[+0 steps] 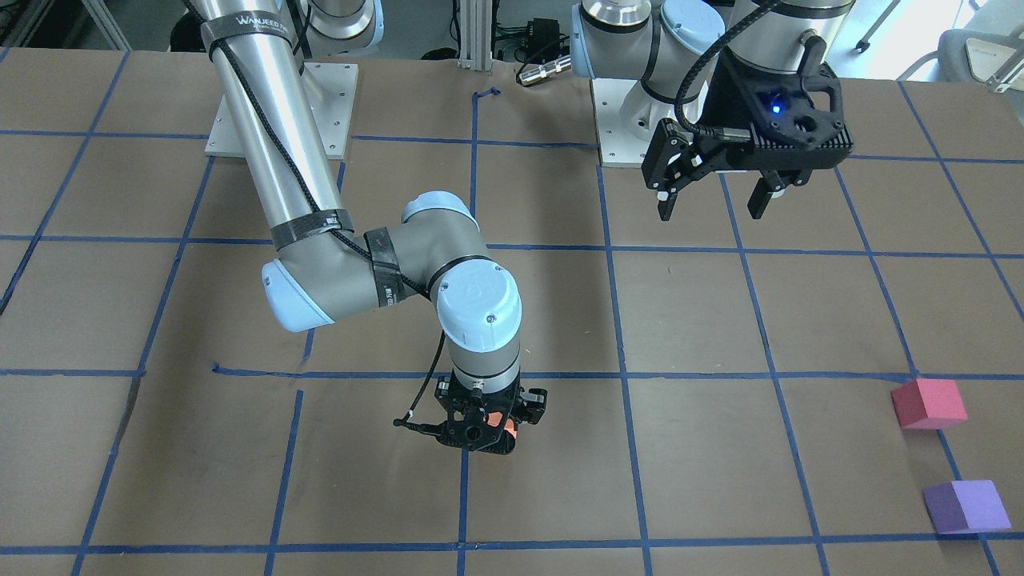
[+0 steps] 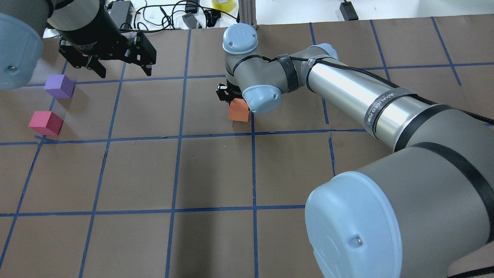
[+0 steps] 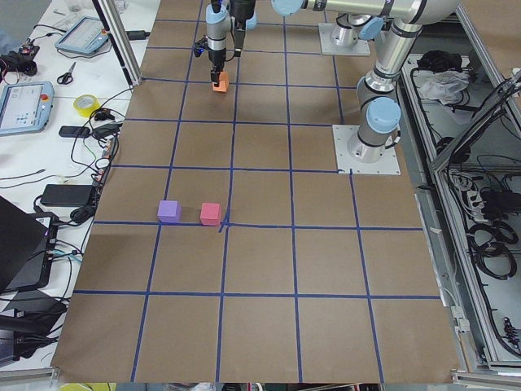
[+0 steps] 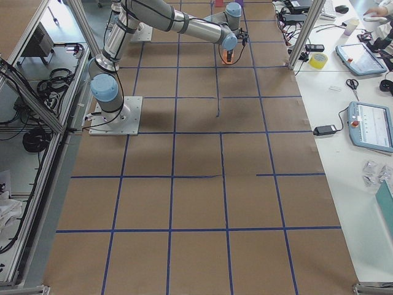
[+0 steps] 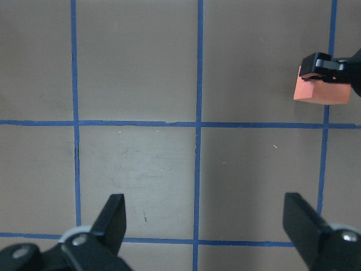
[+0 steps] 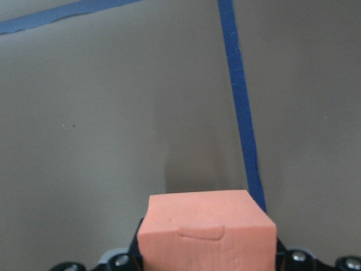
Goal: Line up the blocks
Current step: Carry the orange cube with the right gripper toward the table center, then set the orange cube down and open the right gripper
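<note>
My right gripper (image 1: pixel 485 428) is shut on the orange block (image 1: pixel 499 421) near the table's middle, low over the surface; I cannot tell if the block touches the table. The orange block also shows in the overhead view (image 2: pixel 238 110), the right wrist view (image 6: pixel 206 234) and the left wrist view (image 5: pixel 320 91). The pinkish-red block (image 2: pixel 45 122) and the purple block (image 2: pixel 59 86) sit side by side on the table at my far left, a small gap between them. My left gripper (image 2: pixel 121 71) hangs open and empty high above the table, well away from the purple block.
The brown table is marked with a blue tape grid (image 2: pixel 177 136). The arms' white base plates (image 1: pixel 280 112) sit at the robot's side. Cables and a tape roll (image 2: pixel 224 4) lie beyond the far edge.
</note>
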You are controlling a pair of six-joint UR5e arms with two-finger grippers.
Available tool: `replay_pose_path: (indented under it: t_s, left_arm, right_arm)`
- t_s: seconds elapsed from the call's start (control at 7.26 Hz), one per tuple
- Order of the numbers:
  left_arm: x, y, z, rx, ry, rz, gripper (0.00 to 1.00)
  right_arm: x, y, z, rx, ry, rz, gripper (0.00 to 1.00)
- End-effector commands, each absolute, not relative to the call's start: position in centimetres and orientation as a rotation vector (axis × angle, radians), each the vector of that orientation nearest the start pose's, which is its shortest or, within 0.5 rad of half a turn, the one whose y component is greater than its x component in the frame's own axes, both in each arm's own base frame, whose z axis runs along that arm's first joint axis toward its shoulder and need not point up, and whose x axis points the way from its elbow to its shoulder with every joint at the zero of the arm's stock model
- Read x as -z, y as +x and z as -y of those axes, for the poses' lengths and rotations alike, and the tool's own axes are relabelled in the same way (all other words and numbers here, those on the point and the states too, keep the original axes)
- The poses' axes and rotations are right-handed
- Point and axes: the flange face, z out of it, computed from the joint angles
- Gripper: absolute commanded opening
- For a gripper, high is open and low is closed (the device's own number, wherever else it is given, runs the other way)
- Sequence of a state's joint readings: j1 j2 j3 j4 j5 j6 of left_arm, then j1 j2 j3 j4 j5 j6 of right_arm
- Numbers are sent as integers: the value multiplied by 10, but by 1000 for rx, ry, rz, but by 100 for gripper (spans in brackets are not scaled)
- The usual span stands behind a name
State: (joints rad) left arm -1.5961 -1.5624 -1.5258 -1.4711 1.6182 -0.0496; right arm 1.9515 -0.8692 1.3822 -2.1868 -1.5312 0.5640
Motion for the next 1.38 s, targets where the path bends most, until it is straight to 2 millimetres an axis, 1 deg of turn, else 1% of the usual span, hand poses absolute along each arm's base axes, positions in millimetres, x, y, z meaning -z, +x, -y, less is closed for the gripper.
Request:
replay_pose_path:
  t_s: [0.0, 0.14, 0.28, 0.41, 0.55, 0.69, 0.83, 0.96, 1.1, 1.24]
  left_arm:
    - [-522, -142, 501, 231, -34, -3089, 100]
    - [-526, -141, 495, 235, -36, -3089, 100]
    - [-529, -140, 495, 249, -41, -3089, 100]
    - [-521, -143, 497, 217, -54, -3104, 100]
    - [-517, -144, 500, 205, -53, -3108, 100]
    - [-517, -146, 501, 203, -59, -3122, 100]
    - [-514, -149, 504, 195, -72, -3177, 100]
    - [-509, -148, 509, 190, -63, -3170, 100]
    - [-499, -147, 518, 161, -66, -3163, 100]
    - [-482, -141, 536, 127, -79, -3092, 100]
  right_arm:
    - [-206, 398, 625, 149, 273, -3040, 100]
    - [-213, 398, 624, 157, 277, -3036, 100]
    - [-227, 398, 622, 167, 275, -3023, 100]
    - [-254, 394, 618, 196, 266, -3022, 100]
    - [-292, 373, 611, 155, 264, -3042, 100]
    - [-331, 351, 600, 150, 202, -3059, 100]
    - [-370, 321, 593, 159, 153, -3064, 100]
    - [-405, 285, 585, 136, 153, -3076, 100]
    - [-429, 246, 566, -18, 106, -3112, 100]
    - [-450, 204, 554, -118, 17, -3124, 100]
